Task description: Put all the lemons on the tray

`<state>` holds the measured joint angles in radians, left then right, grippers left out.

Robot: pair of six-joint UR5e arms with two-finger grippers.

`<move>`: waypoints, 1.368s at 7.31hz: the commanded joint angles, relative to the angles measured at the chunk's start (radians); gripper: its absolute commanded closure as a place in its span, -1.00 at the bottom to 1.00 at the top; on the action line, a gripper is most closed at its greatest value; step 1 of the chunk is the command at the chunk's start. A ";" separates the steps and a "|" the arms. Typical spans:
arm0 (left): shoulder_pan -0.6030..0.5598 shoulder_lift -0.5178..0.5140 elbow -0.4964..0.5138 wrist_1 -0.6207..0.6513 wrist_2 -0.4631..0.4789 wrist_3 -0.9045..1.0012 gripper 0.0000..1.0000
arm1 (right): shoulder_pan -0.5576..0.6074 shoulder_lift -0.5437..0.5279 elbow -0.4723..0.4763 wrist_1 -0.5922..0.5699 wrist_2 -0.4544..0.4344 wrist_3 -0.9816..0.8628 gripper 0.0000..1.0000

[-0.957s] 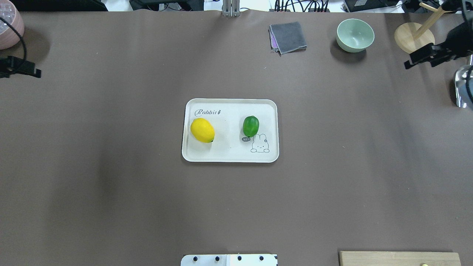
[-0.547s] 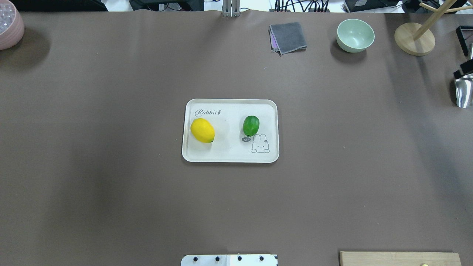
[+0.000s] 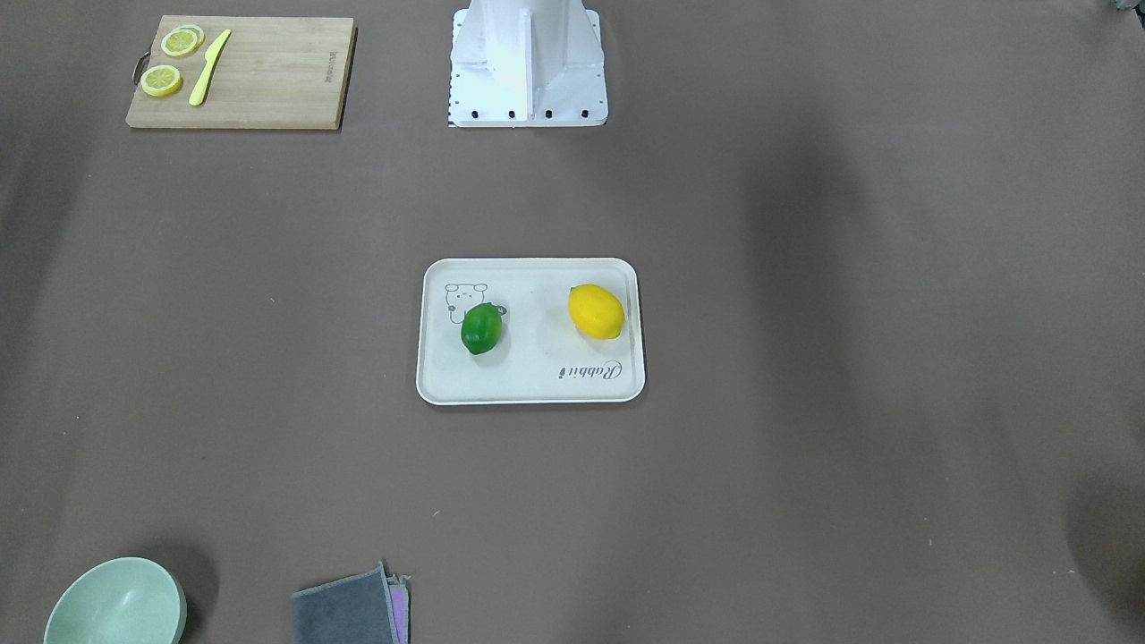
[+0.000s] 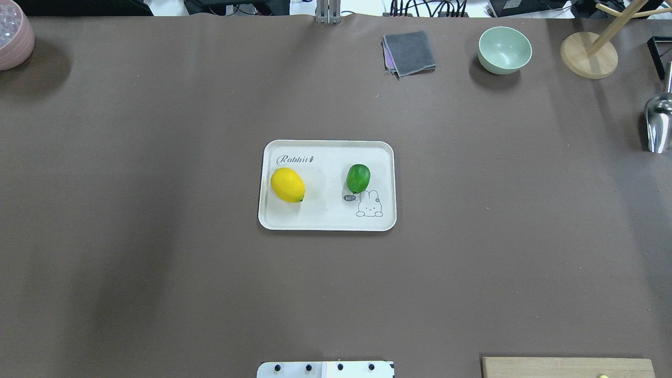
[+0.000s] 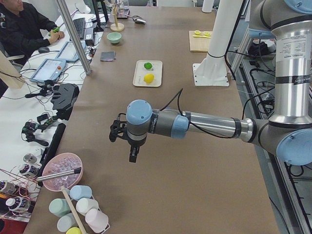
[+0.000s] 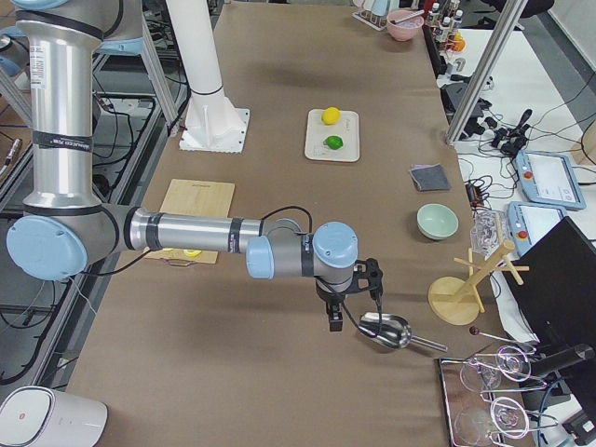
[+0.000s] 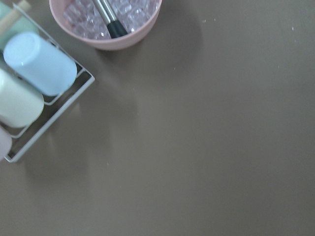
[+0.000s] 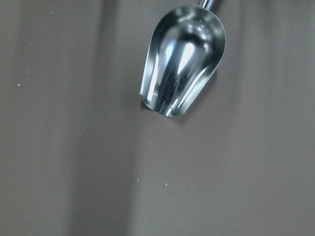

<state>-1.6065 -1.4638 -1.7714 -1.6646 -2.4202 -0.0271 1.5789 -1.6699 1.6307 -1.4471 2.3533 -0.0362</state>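
Both lemons sit on the tray (image 4: pixel 325 221) — yellow lemon (image 4: pixel 287 185) by the lettering, green lemon (image 4: pixel 358 178) touching the bunny drawing. The left gripper (image 5: pixel 132 154) and right gripper (image 6: pixel 334 320) hang over the table ends — open or closed, I can't tell.

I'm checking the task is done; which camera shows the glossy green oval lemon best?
Overhead exterior: the glossy green oval lemon lies sharp and unblocked on the off-white rectangular tray, beside its rabbit drawing. Front-facing shows it about as well; both side views show it tiny; the wrist views miss it.
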 commanded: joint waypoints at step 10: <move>0.003 -0.010 0.047 -0.067 0.000 -0.096 -0.97 | 0.053 -0.034 0.163 -0.303 0.017 -0.004 -1.00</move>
<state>-1.6030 -1.4733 -1.7255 -1.7336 -2.4219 -0.1221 1.6322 -1.7052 1.7926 -1.7508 2.3686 -0.0404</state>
